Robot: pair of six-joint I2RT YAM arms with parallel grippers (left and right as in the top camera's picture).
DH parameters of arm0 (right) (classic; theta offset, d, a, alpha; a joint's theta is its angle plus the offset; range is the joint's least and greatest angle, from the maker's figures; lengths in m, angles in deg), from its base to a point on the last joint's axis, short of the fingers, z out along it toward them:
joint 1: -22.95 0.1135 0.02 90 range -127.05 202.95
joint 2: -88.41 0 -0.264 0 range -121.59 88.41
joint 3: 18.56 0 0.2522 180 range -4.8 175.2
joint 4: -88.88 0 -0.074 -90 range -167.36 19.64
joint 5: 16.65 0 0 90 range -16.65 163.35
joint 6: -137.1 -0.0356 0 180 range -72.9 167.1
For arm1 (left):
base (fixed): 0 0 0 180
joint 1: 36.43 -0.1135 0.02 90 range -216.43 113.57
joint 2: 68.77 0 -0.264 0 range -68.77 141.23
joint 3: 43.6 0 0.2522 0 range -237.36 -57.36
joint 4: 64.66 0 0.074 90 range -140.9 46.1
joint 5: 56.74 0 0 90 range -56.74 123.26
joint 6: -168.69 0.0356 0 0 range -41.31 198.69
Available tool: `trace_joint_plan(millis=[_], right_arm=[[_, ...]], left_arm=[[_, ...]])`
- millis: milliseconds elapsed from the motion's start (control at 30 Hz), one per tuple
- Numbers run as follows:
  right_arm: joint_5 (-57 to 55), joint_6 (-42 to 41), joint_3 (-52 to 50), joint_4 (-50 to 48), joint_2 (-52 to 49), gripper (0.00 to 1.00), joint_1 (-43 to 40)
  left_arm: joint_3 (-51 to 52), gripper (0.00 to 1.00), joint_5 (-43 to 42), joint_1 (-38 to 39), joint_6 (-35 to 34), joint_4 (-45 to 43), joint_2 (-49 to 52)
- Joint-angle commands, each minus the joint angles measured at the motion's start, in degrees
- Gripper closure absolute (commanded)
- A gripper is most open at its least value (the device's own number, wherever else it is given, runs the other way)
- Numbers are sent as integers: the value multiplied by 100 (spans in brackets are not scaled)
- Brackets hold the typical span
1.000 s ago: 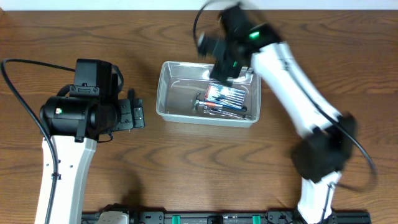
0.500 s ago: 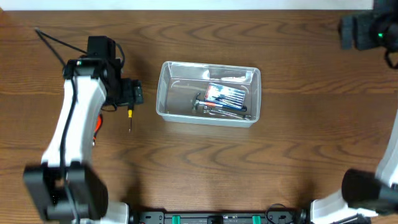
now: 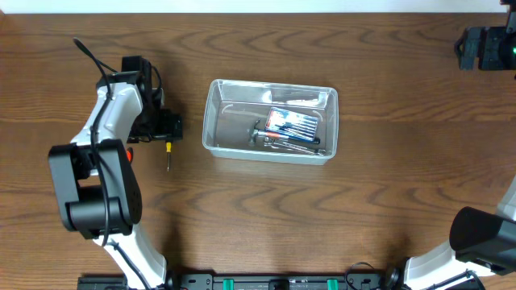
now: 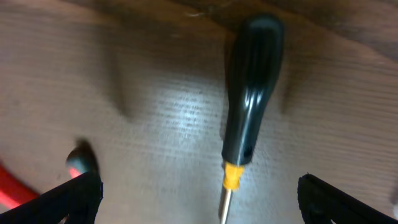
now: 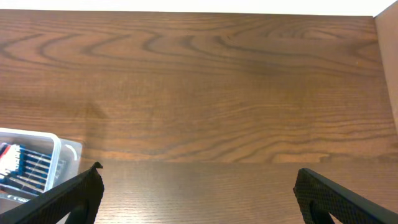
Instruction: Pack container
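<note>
ok so here's the scene; the container [image 3: 270, 121] sits flat on the wooden tabletop [image 3: 266, 217], a bit above the middle of the overhead view, long side running left to right; in the right wrist view only its corner [image 5: 37, 158] pokes in at the lower left

inside it there's a flat pack of small tools [image 3: 292, 122] with a blue and red card, over toward the right half, plus some dark-handled bits [image 3: 278, 141] along the near wall; can't make out exactly what those are; the left half of the bin looks bare

the left tool [image 3: 167, 129] is just beside the container's left end, low over the tabletop; its fingers [image 4: 78, 196] are spread wide, one on each side of a screwdriver [image 4: 249, 106] with a black handle and yellow collar, and neither finger touches it; the screwdriver [image 3: 168, 153] lies on the wood outside the bin, handle toward the tool, shaft pointing away

there's also something red [image 4: 12, 190] at the lower left edge of the left wrist view with a dark blob next to it; too blurry to call

the right tool [image 3: 484, 48] is way off at the top right corner, well apart from the container; its fingers [image 5: 68, 196] are wide apart too, nothing between them, just bare wood below
</note>
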Motion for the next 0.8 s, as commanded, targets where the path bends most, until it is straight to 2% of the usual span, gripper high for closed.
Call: trace_joint_plan(millis=[0, 133, 267, 767], right_arm=[[109, -76, 63, 7, 98, 1, 0], [109, -76, 63, 17, 98, 1, 0], [109, -55, 63, 28, 98, 1, 0], [107, -13, 63, 31, 98, 1, 0]], left_arm=[[-92, 2, 9, 7, 369, -85, 168], [-92, 2, -4, 9, 382, -326, 247], [-92, 2, -382, 7, 466, -538, 247], [-90, 2, -382, 7, 420, -767, 260]])
